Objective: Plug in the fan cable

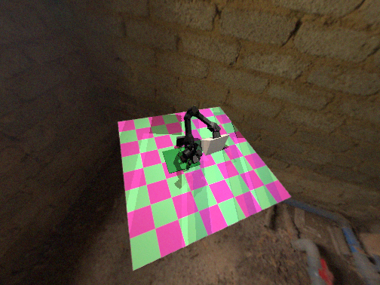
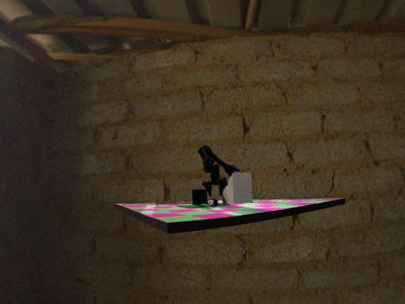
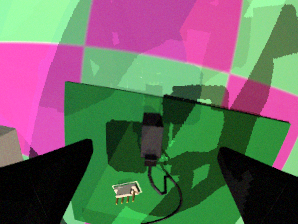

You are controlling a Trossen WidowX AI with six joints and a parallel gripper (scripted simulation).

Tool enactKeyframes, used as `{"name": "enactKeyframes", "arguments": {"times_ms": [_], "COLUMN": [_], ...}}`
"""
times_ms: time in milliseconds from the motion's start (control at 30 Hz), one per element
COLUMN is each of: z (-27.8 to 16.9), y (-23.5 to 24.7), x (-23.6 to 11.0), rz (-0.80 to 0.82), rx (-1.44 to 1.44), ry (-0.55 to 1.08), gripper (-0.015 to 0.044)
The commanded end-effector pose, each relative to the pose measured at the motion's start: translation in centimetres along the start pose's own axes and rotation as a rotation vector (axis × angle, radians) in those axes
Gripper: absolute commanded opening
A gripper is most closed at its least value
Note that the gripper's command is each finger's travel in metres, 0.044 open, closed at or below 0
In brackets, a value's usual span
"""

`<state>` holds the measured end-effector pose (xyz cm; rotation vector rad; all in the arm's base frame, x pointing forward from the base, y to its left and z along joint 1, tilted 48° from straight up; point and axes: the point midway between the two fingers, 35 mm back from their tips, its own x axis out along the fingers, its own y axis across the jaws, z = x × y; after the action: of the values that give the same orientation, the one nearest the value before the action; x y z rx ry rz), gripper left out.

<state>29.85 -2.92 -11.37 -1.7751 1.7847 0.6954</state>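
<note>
from the top view we see the black arm (image 1: 196, 121) folded down over a green board (image 1: 173, 160) that lies on a pink and green checkered table (image 1: 211, 211). its gripper (image 1: 191, 154) hangs over the board's right part, and a pale block (image 1: 214, 145) stands just beside the arm. a brick wall (image 1: 294, 68) rises behind the table. at this size we cannot make out the plug.

from the exterior view we look nearly edge-on at the table (image 2: 257, 217). the gripper (image 2: 214, 189) points down, close above the surface, between a small black cube (image 2: 199, 197) on its left and the pale block (image 2: 239, 188) on its right.

from the wrist view we look down on the board (image 3: 213, 163) between the two dark fingers, which stand wide apart with nothing held. the fan's dark plug (image 3: 152, 137) lies flat on the board near the centre of the view, and its thin black cable (image 3: 169, 192) loops away toward the lower edge. the small pale four-pin header (image 3: 127, 191) sits on the board to the lower left of the plug, near it but apart.
</note>
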Motion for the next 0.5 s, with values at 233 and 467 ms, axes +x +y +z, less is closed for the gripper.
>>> {"name": "enactKeyframes", "arguments": {"times_ms": [233,467], "z": [0.0,0.0], "y": [0.2,0.2], "x": [1.8,3.0], "rz": [0.006,0.006], "rx": [-0.009,-0.009], "ry": [0.005,0.005], "gripper": [0.0440,0.0440]}}
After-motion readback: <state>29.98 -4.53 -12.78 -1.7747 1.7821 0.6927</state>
